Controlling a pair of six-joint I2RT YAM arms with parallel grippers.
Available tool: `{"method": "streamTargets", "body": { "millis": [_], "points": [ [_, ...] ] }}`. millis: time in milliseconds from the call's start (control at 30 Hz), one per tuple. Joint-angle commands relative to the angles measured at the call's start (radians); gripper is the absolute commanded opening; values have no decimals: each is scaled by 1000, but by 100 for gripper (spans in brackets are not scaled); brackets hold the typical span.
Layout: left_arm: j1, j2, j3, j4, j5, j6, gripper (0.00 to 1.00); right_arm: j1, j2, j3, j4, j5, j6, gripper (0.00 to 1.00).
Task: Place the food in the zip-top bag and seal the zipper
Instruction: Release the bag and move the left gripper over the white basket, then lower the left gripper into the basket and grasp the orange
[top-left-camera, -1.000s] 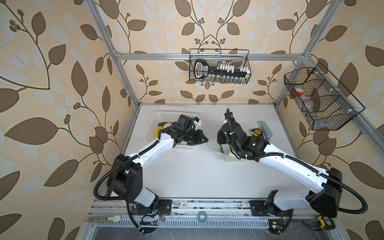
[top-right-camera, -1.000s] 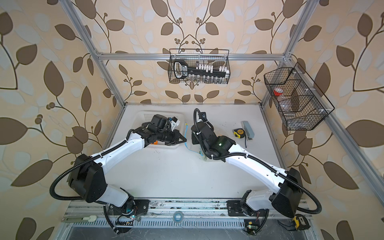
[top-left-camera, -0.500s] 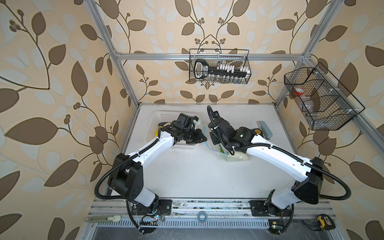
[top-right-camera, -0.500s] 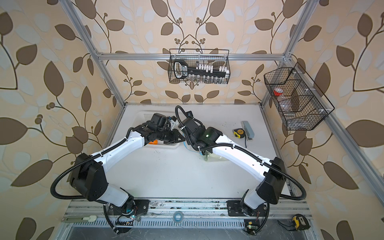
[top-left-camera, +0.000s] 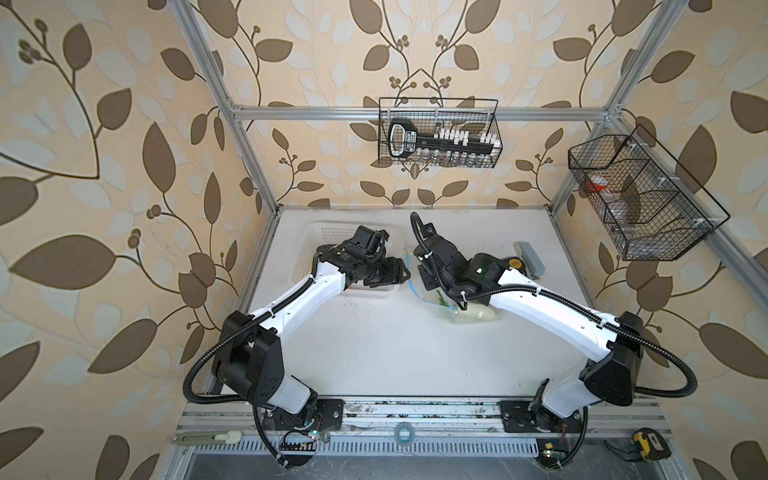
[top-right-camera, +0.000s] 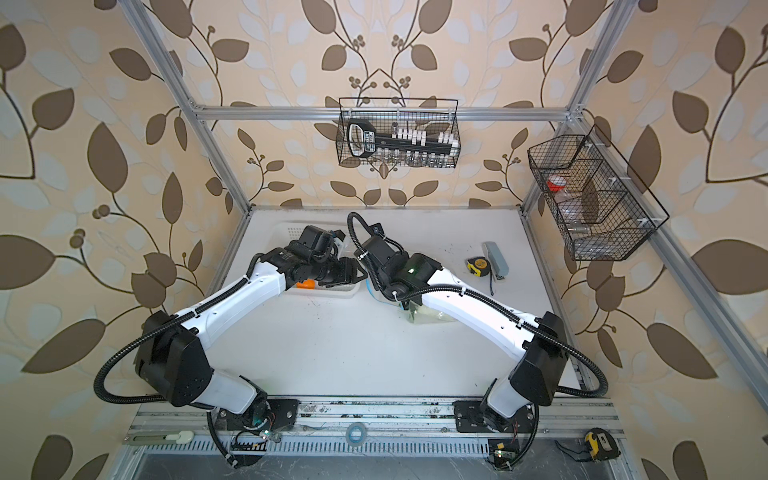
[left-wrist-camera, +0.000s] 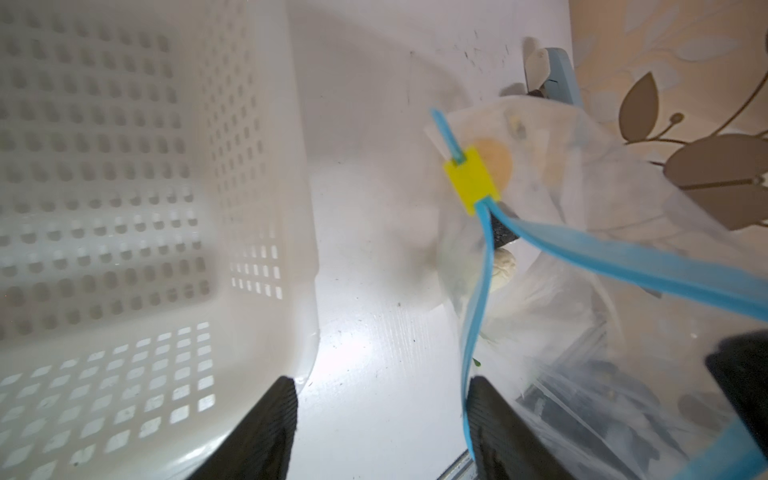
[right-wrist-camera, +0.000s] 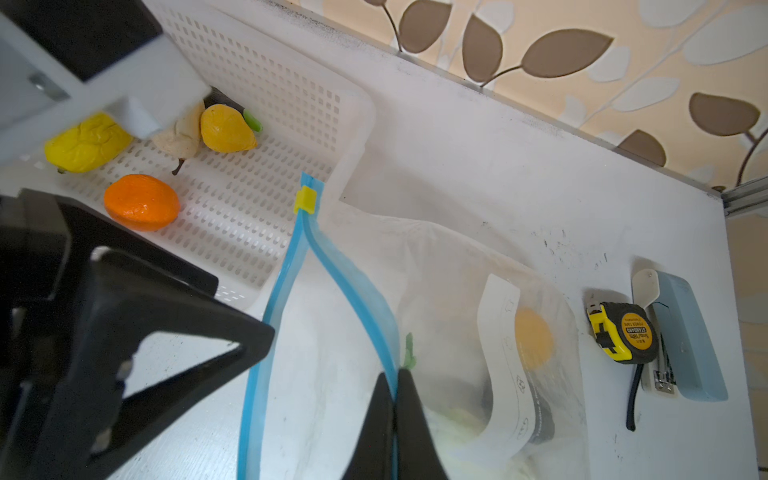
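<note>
Right wrist view: right hand (right-wrist-camera: 395, 384) clamped on the zipper (right-wrist-camera: 304, 200).
Left hand (left-wrist-camera: 380, 415) spread wide beside it, gripping nothing.

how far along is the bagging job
Done: several foods lie inside the zip-top bag. In hand: right gripper pinches the zipper strip, mouth open; left gripper open beside it. Left: orange, lemon and more wait in the basket; then seal.

Left pincer (left-wrist-camera: 382, 386) opened up, jaws now apart beside the zipper (left-wrist-camera: 623, 262). Right pincer (right-wrist-camera: 395, 376) shifted left, closer to the white basket (right-wrist-camera: 291, 95) and left pincer; right arm (top-left-camera: 552, 307)'s elbow swung inward from the surface (top-left-camera: 374, 353)'s right edge.
</note>
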Motion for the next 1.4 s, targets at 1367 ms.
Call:
{"method": "streamTargets", "body": {
  "millis": [1367],
  "points": [
    [308, 365, 241, -381, -376, 23, 79, 11, 22, 22, 58, -22, -62, 0]
  ]
}}
